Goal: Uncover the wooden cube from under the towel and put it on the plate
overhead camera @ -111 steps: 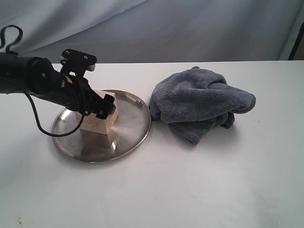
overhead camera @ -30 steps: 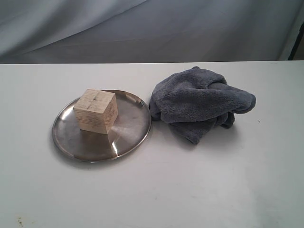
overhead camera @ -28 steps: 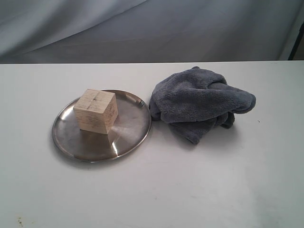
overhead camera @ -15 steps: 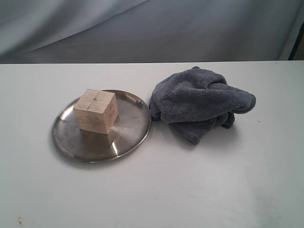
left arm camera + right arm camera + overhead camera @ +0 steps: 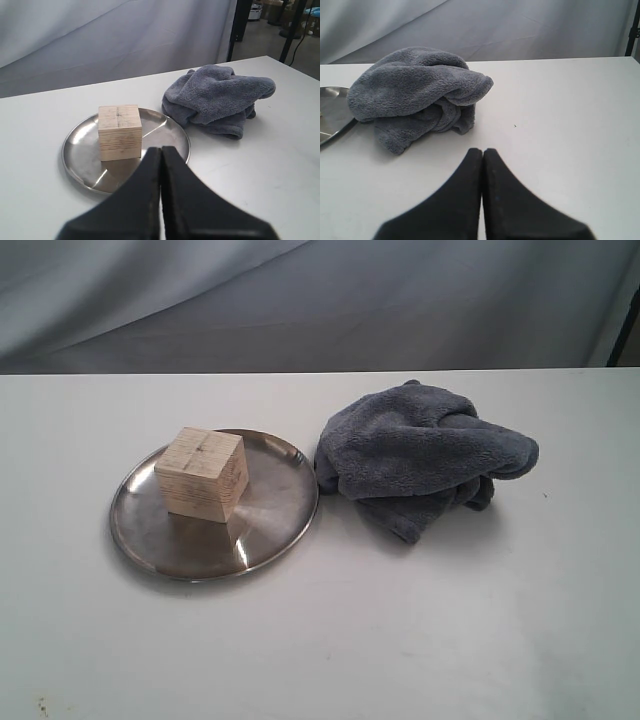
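The wooden cube (image 5: 202,474) (image 5: 119,131) stands upright on the steel plate (image 5: 272,525) (image 5: 172,137), left of the table's middle. Bunched in a heap just right of the plate lies the blue-grey towel (image 5: 420,455) (image 5: 217,97) (image 5: 415,92), touching or almost touching its rim. Neither arm appears in the exterior view. My left gripper (image 5: 161,150) is shut with nothing in it, held back from the plate's near rim. My right gripper (image 5: 482,151) is also shut and empty, hanging over bare table some way from the towel.
A grey cloth backdrop (image 5: 320,300) hangs behind the white table (image 5: 400,640). A dark stand leg (image 5: 625,330) shows at the far right edge. The plate's rim (image 5: 332,112) peeks into the right wrist view beside the towel.
The left arm, which was over the plate with its gripper open around the cube 3.7 s ago, has withdrawn out of the exterior view. Over the last second nothing has moved in that view.
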Tool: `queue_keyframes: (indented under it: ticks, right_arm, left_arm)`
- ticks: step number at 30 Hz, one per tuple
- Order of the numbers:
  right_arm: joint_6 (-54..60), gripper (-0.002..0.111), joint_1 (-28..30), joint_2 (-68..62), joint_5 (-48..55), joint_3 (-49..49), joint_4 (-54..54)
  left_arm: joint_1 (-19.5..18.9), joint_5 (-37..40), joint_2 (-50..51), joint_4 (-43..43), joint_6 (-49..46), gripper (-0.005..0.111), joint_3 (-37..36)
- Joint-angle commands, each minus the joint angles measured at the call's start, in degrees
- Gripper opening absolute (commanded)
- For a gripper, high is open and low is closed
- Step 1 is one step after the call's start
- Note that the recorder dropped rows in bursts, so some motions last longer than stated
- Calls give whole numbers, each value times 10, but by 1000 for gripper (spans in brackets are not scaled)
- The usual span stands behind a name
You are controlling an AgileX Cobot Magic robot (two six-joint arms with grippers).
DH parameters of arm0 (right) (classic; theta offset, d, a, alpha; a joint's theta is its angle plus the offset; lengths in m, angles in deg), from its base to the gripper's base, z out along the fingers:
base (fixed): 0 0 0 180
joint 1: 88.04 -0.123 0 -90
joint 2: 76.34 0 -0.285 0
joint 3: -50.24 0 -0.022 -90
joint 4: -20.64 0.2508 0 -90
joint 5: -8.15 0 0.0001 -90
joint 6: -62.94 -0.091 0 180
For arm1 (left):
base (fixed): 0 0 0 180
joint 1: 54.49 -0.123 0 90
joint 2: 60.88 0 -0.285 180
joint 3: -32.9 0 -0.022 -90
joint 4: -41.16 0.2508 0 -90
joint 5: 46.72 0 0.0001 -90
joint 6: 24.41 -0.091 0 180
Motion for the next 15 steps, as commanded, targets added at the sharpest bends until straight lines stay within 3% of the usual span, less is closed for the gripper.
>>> queue_keyframes:
  ticks: [1, 9, 15]
  right_arm:
    - [-2, 0, -1, 4, -1, -2, 0]
    - [-2, 0, -1, 4, -1, -2, 0]
    - [-2, 0, -1, 4, -1, -2, 0]
  left_arm:
    - [0, -6, -2, 3, -1, 1, -4]
    - [-2, -10, -2, 5, -3, 1, -4]
    - [-52, -35, -2, 5, -1, 1, -4]
